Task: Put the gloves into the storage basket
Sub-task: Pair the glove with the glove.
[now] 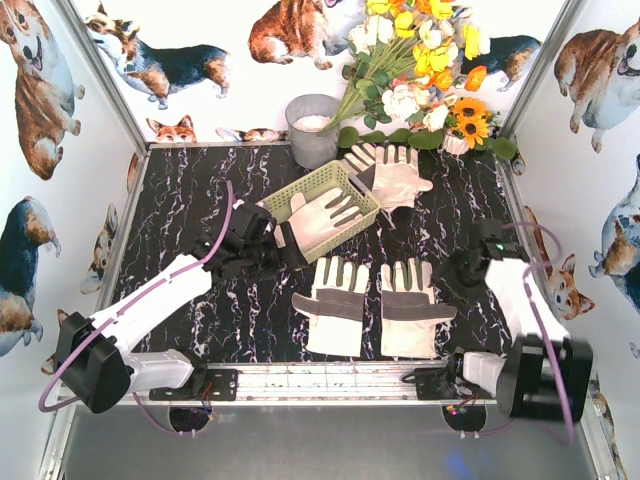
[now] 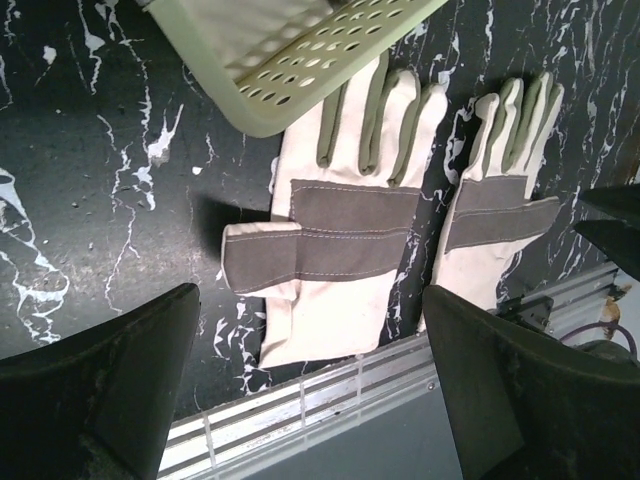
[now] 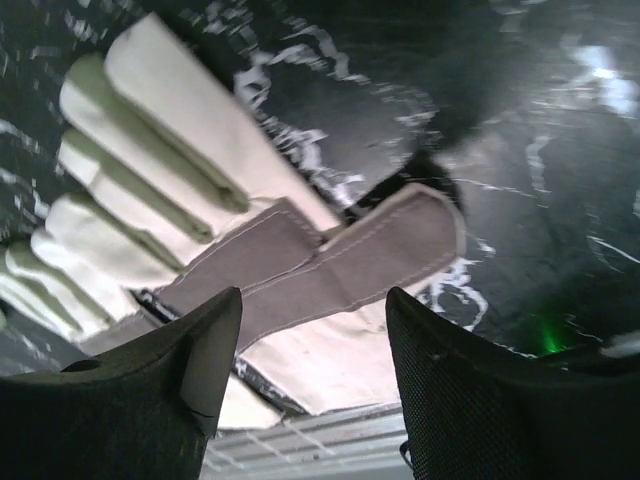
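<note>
Staged robot-lab test booth: corgi-print wall panels, aluminium corner posts, black marbled tabletop, flower bunch, mounting rail.

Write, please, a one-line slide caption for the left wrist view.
Open left fingers above two cream fabric gloves with grey palm patches, near the corner of a pale yellow-green perforated plastic basket.

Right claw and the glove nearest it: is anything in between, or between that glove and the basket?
Nothing visible. The right claw is open beside the right front glove, and only tabletop lies between that glove and the storage basket. One glove lies inside the basket.
</note>
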Controlling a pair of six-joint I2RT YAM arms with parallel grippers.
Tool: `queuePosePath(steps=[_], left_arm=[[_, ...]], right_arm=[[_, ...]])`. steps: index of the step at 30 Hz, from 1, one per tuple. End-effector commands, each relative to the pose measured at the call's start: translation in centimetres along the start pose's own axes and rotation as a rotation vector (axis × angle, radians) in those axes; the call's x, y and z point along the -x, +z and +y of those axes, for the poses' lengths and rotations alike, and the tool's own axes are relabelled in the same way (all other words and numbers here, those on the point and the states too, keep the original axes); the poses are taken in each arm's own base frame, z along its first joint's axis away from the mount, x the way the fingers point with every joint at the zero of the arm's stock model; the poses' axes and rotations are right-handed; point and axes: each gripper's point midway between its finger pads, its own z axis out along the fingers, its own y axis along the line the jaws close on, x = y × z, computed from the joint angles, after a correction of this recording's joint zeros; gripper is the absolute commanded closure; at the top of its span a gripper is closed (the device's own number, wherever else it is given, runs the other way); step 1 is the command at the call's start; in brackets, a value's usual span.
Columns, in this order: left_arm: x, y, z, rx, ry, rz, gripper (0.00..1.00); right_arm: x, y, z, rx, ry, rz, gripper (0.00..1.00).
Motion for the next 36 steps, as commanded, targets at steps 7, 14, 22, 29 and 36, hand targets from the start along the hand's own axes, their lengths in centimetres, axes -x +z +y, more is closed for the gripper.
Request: queuePosePath(steps=[7,14,22,29,36], left_arm=[[-0.6,-1.1,2.0,0.063,-0.007,-0.014,0.13],[-0.9,-1.9,2.6,0.082,0.006,-0.010,0.13],[-0.9,-2.5,2.2,0.060,0.010,-0.013,0.12],[-0.4,-2.4,1.5,0.053,0.017,-0.012,0.12],[0.4,-2.4,-0.3,0.000,0.036,-0.017,0.12]], right_arm=[[1.3,0.6,-5.1,-0.169,0.204,-0.185,0.29],[1.9,2.4,-4.8,-0.161,0.254,-0.175,0.33],[1.6,4.7,-5.5,-0.191,0.246,-0.124,0.41],[0.8,4.3,-5.7,-0.202,0.191,-0.077,0.72],[1.7,-0.4,-2.8,-0.081,0.121,-0.106,0.98]])
